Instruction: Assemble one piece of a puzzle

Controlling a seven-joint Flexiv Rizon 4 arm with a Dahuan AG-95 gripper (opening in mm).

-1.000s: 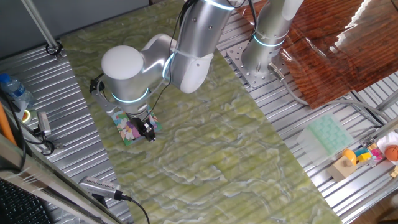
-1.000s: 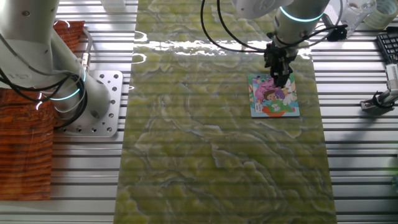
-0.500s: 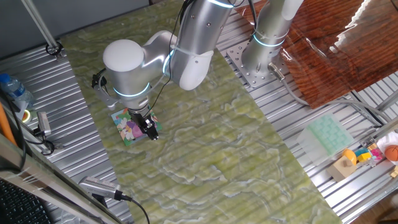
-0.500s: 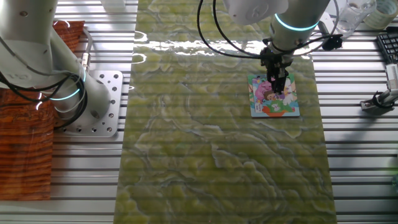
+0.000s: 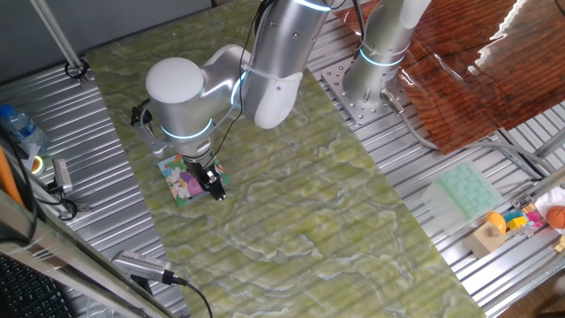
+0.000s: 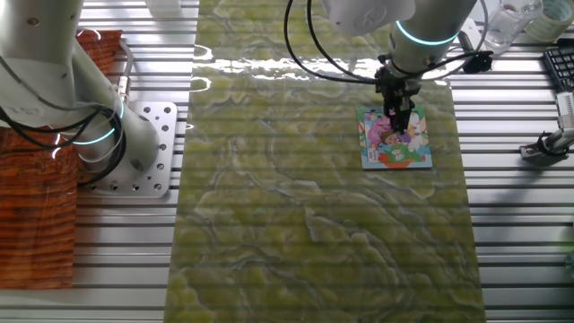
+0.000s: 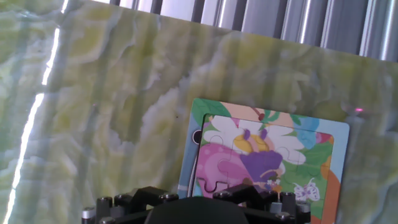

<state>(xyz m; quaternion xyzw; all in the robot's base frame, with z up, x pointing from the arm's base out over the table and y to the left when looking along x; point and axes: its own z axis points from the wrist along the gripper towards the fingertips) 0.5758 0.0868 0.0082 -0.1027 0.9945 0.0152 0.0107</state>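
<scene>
The puzzle (image 5: 184,184) lies flat on the green marbled mat, a small square with a blue edge and a pink, green and yellow cartoon picture. It also shows in the other fixed view (image 6: 395,144) and fills the lower right of the hand view (image 7: 267,155). My gripper (image 5: 213,189) points straight down over the puzzle's right part, its tips at or just above the picture (image 6: 400,121). The fingers look close together, but I cannot make out a gap or anything between them. In the hand view only the dark gripper housing (image 7: 199,210) shows. The piece is hidden.
A second arm's base (image 5: 371,71) stands at the mat's far edge beside a red-brown cloth (image 5: 477,62). A pale green moulded tray (image 5: 465,191) and several toys (image 5: 516,221) lie at the right. A bottle (image 5: 22,128) and a metal tool (image 5: 141,265) sit at the left.
From a second ago to half a second ago the gripper shifted a little across the puzzle. Since then nothing has visibly moved.
</scene>
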